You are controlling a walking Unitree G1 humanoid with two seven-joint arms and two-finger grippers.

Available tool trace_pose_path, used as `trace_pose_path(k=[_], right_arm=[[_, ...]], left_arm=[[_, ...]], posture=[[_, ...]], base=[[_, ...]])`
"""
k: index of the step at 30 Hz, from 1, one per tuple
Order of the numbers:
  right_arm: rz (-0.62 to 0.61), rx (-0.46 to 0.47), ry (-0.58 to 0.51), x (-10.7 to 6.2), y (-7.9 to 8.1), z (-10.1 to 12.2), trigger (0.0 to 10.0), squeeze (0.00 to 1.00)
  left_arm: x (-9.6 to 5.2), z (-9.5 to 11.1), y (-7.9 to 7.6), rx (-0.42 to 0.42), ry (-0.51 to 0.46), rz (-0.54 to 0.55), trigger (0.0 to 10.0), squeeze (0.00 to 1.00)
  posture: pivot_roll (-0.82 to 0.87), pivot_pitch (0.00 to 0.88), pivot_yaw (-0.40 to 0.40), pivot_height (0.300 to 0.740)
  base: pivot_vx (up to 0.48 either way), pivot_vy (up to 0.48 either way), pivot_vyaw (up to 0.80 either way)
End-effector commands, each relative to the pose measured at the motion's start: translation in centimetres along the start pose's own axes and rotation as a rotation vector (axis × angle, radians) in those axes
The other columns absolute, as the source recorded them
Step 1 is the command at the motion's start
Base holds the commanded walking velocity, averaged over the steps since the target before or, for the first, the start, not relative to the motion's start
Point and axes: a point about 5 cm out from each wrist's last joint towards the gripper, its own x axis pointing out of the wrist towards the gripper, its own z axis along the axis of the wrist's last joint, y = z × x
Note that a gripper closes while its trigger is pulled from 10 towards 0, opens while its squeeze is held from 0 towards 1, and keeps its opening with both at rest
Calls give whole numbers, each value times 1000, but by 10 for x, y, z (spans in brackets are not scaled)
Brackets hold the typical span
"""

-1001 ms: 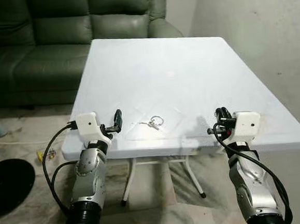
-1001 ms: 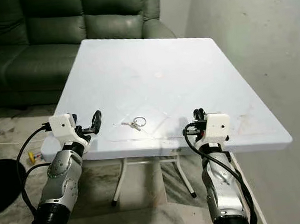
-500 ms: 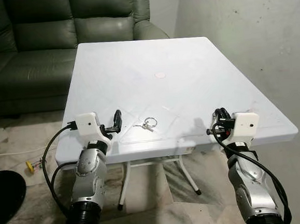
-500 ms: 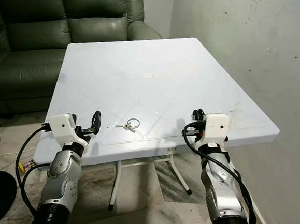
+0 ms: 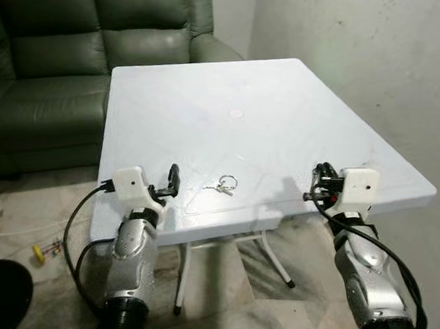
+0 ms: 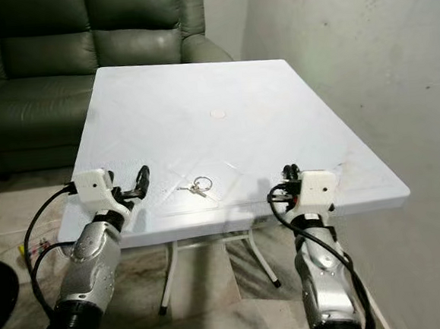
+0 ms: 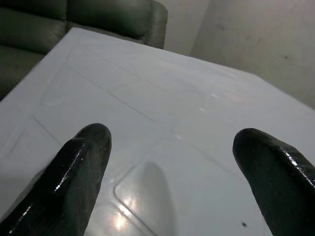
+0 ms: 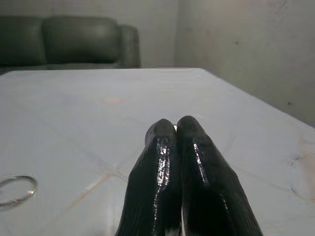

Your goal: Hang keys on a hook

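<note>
Metal keys (image 5: 223, 185) on a ring, flat on white worktop (image 5: 276, 107) near its front edge, between both grippers. Left gripper (image 5: 174, 179) spread wide over the edge; right gripper (image 5: 322, 178) pressed closed, empty. No legible writing.

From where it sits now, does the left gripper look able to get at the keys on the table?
Probably yes. The left gripper is open at the table's near edge, and the keys lie flat just to its right with bare tabletop between them.
</note>
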Motion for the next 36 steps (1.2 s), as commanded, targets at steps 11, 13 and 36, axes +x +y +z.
trace_pose_path(k=[11, 13, 36], right_arm=[[-30, -16, 5, -3, -10, 2, 10000, 0], [-29, -15, 6, -3, -10, 2, 10000, 0], [-41, -14, 15, -5, -11, 1, 10000, 0]], left_arm=[[3, 4, -16, -21, -3, -44, 10000, 0], [3, 4, -16, -23, -4, -46, 10000, 0], [1, 1, -23, 19, 24, -53, 10000, 0]], posture=[[54, 0, -69, 740], [53, 0, -68, 740], [53, 6, -67, 740]], base=[[0, 0, -781], [0, 0, -781], [0, 0, -781]])
